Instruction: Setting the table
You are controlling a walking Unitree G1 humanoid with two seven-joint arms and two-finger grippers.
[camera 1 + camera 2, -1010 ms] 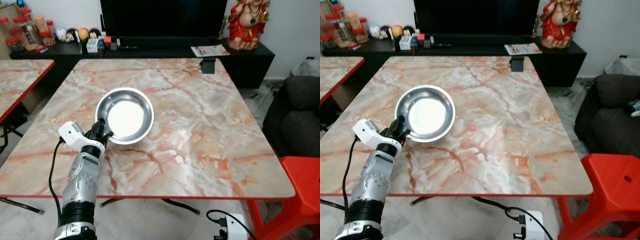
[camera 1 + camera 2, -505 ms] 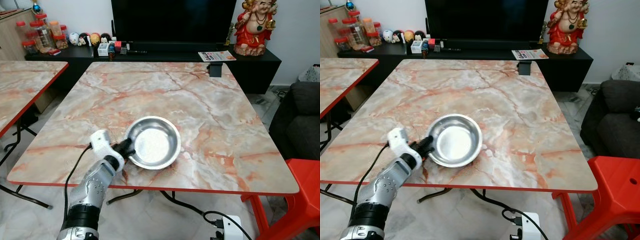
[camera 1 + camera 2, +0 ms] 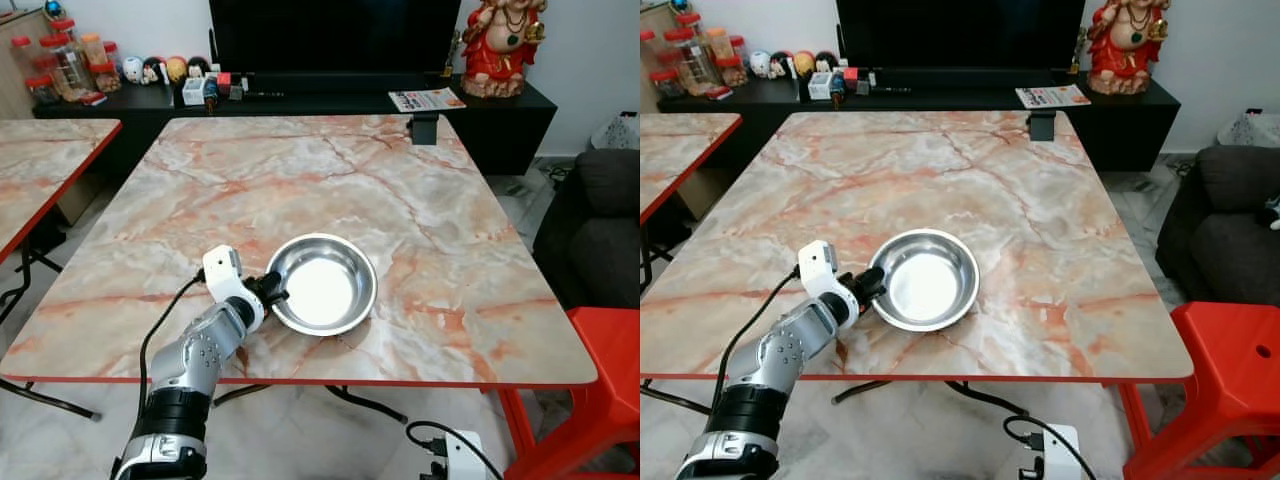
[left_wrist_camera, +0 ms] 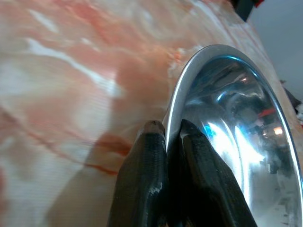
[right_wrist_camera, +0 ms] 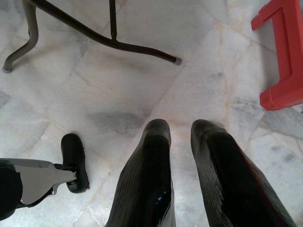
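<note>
**One rim, one grip: the bowl lies straight ahead of our left arm**

One relation governs what we do next. The round, shiny stainless-steel bowl [image 3: 321, 285] sits on the pink-and-cream marble table with the red edge [image 3: 430, 210], near the table's front edge and about midway between its sides. Our left gripper [image 3: 275, 293] meets the bowl at the part of the rim nearest our left shoulder, so the bowl lies directly beyond the fingertips, out along the line of the forearm and towards our right.

In the left wrist view we see the two black fingers [image 4: 147, 175] pinched together on the thin steel rim, one outside the wall and one inside it. A round bowl has no long axis to reckon with; what counts is that all its weight hangs forward of the pinch. We judge that any lift would tip the far rim downward, while a slide along the table would keep it steady.

Our right gripper [image 5: 180, 142] hangs idle over the grey tiled floor [image 5: 118, 85], fingers slightly apart and empty, well away from the bowl. The left arm is plainly the nearer one.
</note>
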